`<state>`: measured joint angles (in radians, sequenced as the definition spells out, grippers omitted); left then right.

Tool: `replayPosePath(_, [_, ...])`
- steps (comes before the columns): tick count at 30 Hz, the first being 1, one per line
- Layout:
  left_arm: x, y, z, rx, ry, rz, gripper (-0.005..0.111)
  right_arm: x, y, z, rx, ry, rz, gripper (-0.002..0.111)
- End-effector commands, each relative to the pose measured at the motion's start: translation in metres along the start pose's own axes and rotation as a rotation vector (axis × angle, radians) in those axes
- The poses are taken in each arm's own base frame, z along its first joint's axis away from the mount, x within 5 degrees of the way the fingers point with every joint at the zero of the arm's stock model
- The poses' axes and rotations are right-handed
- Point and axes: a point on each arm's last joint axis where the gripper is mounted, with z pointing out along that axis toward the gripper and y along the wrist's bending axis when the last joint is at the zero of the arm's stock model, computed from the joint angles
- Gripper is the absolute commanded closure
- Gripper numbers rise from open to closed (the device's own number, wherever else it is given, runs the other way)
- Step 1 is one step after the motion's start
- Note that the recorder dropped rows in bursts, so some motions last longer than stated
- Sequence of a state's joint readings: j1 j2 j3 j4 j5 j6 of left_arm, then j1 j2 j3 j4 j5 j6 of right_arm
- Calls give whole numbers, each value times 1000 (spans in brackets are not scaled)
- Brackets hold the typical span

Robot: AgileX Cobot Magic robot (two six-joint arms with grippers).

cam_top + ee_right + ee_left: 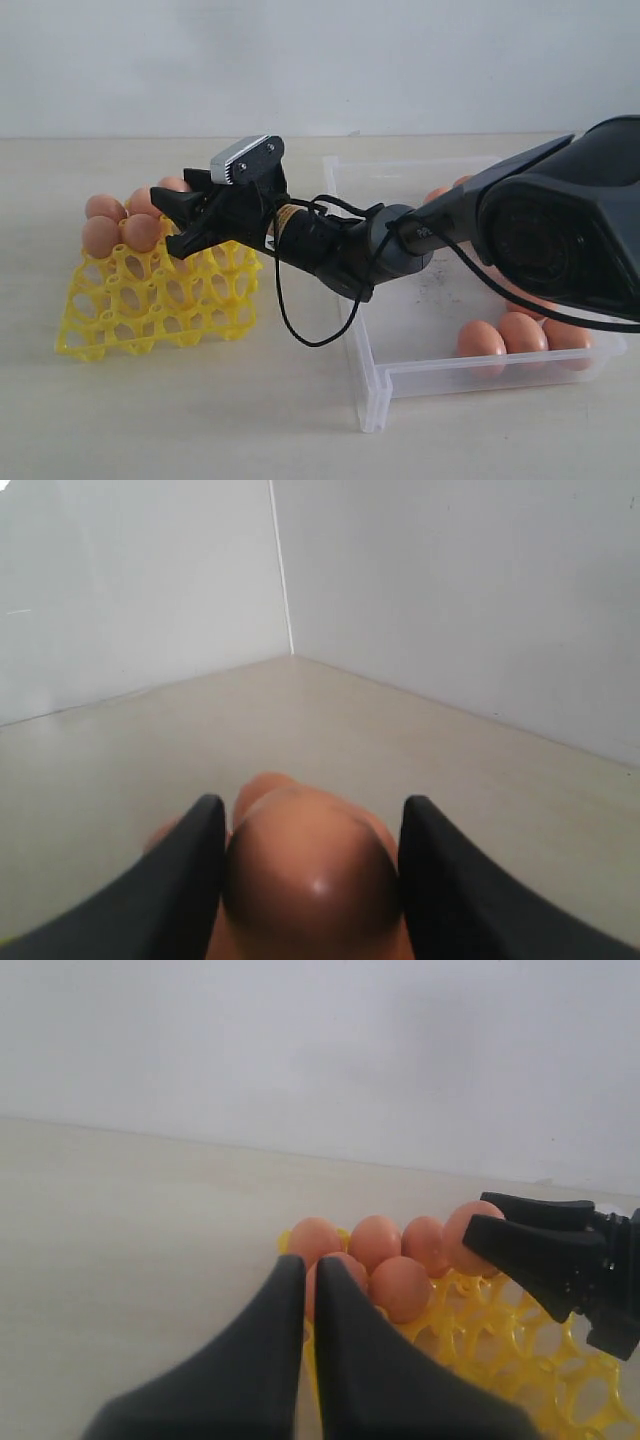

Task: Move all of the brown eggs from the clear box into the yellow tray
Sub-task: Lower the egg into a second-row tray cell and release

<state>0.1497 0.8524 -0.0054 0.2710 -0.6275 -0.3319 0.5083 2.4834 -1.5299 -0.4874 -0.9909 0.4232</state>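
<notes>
Exterior view — stock count. Yellow tray: about five brown eggs seated along its far side, most cups vacant. Clear box: three more in the near corner, others partly hidden behind the arm — task judged under halfway. Right gripper: fingers clamped on one smooth, matte orange-brown egg over the tray's far side. Left gripper: fingers together, empty.
</notes>
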Motion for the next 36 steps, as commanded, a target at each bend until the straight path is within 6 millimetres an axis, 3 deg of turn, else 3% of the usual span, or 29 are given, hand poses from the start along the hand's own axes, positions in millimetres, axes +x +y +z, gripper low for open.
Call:
replayPosePath(1, [0, -1, -1, 11, -14, 10, 103, 13, -2, -2, 13, 38, 13, 108])
replayPosePath(14, [0, -1, -1, 11, -14, 10, 103, 21, -3, -2, 33, 125, 13, 108])
replayPosePath(36, [0, -1, -1, 11, -14, 14, 103, 21, -3, -2, 35, 124, 46, 108])
